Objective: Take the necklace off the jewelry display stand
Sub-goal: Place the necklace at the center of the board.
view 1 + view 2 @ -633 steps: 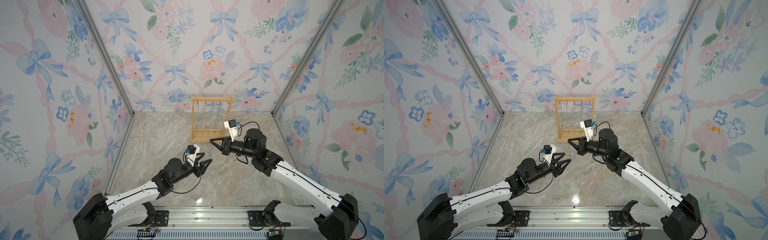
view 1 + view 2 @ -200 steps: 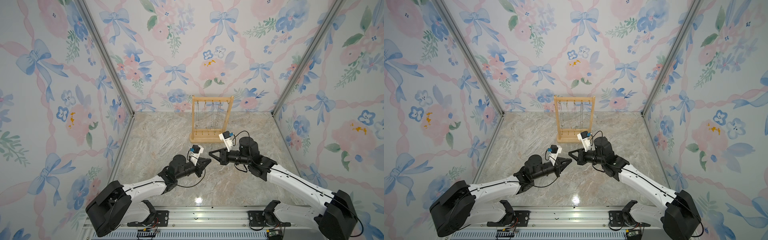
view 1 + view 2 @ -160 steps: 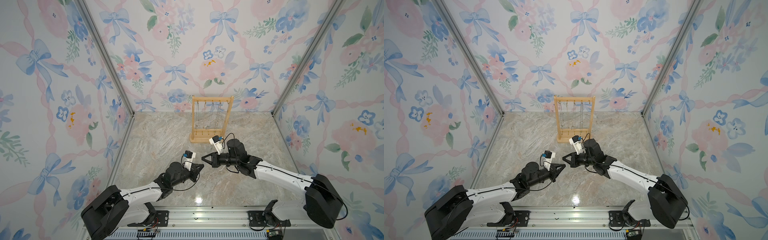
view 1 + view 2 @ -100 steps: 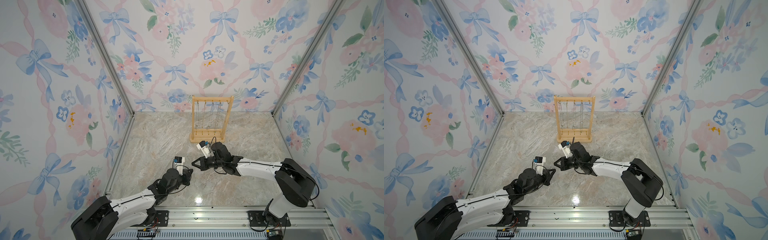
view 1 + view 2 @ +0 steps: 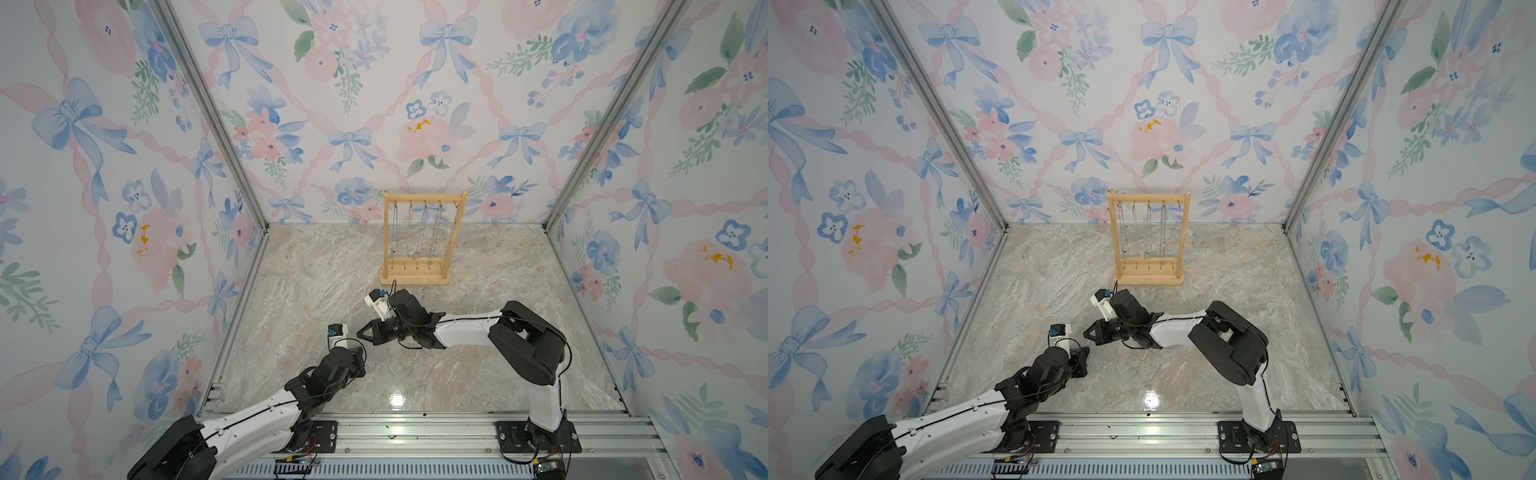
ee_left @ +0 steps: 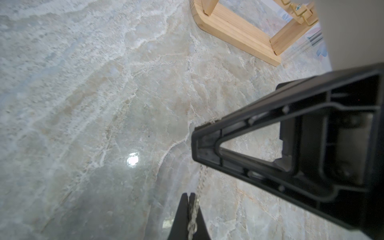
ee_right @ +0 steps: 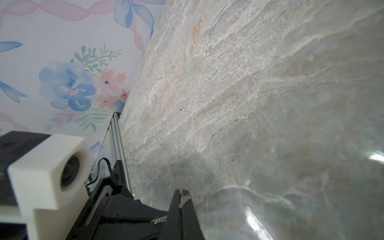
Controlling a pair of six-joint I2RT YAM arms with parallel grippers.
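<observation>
The jewelry display stand is a light wooden frame standing at the back of the marble table, with several thin chains hanging on it. Its base also shows in the left wrist view. A thin silver necklace chain is pinched in both grippers. My left gripper is shut on one part of it. Just behind it, my right gripper is shut on another part, low over the table and well in front of the stand.
Floral walls close in the table on three sides, with metal posts at the corners. An aluminium rail runs along the front edge. The right arm's elbow rises at mid right.
Both grippers have moved left and toward the front edge, away from the stand, staying close together; the left one has closed and the right one has stayed shut. The right arm has folded, its elbow raised.
</observation>
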